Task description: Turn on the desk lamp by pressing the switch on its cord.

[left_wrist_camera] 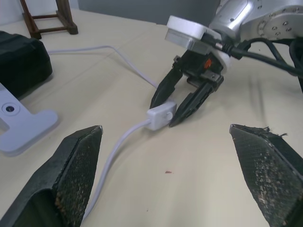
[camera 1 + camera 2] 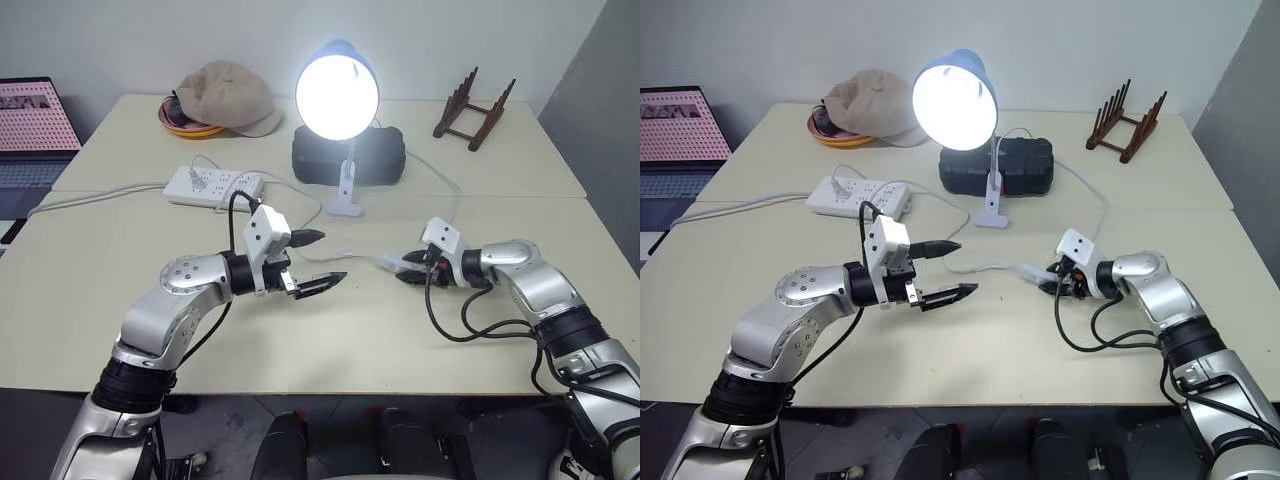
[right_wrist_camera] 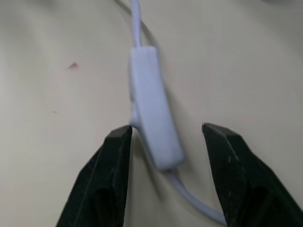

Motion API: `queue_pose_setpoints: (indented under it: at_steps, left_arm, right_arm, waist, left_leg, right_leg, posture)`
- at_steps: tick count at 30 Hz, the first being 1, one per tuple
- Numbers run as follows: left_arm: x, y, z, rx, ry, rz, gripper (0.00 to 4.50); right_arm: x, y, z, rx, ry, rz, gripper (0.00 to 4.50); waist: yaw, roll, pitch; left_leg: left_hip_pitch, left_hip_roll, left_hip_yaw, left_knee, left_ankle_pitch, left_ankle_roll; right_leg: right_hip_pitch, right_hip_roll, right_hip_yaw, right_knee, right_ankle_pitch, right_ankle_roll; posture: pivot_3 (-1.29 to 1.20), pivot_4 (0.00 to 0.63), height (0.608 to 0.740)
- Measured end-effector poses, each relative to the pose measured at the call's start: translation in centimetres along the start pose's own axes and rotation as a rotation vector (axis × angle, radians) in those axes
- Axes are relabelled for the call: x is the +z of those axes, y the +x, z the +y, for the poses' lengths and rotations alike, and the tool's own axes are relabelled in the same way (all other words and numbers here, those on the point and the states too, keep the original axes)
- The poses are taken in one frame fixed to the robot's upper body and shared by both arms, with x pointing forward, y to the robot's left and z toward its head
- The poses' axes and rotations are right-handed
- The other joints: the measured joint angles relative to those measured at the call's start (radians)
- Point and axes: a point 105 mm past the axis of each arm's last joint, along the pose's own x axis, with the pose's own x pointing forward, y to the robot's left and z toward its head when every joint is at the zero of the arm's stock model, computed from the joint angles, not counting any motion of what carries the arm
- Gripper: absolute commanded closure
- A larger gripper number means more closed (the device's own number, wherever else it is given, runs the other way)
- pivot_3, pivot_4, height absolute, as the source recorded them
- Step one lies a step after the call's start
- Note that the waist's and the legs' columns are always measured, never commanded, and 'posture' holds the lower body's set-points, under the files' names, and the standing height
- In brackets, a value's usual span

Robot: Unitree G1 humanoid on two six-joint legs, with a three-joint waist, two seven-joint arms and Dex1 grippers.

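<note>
Switch lies between right gripper's parted jaws (left gripper wide open).

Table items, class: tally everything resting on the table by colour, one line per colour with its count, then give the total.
White: 3 (power strip, cord, switch)
Light blue: 1 (desk lamp)
Black: 1 (case)
Beige: 1 (cap)
Orange: 1 (dish)
Brown: 1 (wooden rack)
Total: 8

I see bare table centre-bottom of frame; cord crosses mid-frame, lamp and strip block upper centre.
</note>
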Motion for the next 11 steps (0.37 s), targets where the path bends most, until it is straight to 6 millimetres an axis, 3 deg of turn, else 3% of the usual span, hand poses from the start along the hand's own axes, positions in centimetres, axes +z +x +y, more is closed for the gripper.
queue_pose_setpoints:
  at_steps: [5,11]
  left_arm:
    - [-0.8,-1.3,0.2,-0.056,-0.03,0.091,0.0]
    - [0.3,-3.3,2.9,0.005,-0.048,0.132,0.0]
  right_arm:
    - [2.0,-4.3,1.6,0.027,0.03,-0.058,0.08]
    - [0.9,-8.1,4.9,0.032,0.124,-0.069,0.03]
  waist:
    - [0.003,0.0,0.0]
    - [0.001,0.0,0.0]
  left_leg:
    - [0.0,0.0,0.0,0.001,0.0,0.0]
    - [0.001,0.0,0.0,0.001,0.0,0.0]
  right_leg:
    - [0.001,0.0,-0.001,-0.001,0.0,0.0]
    - [0.001,0.0,-0.001,0.0,-0.003,-0.004]
  posture:
    - [0.0,0.15,0.74]
    - [0.0,0.15,0.74]
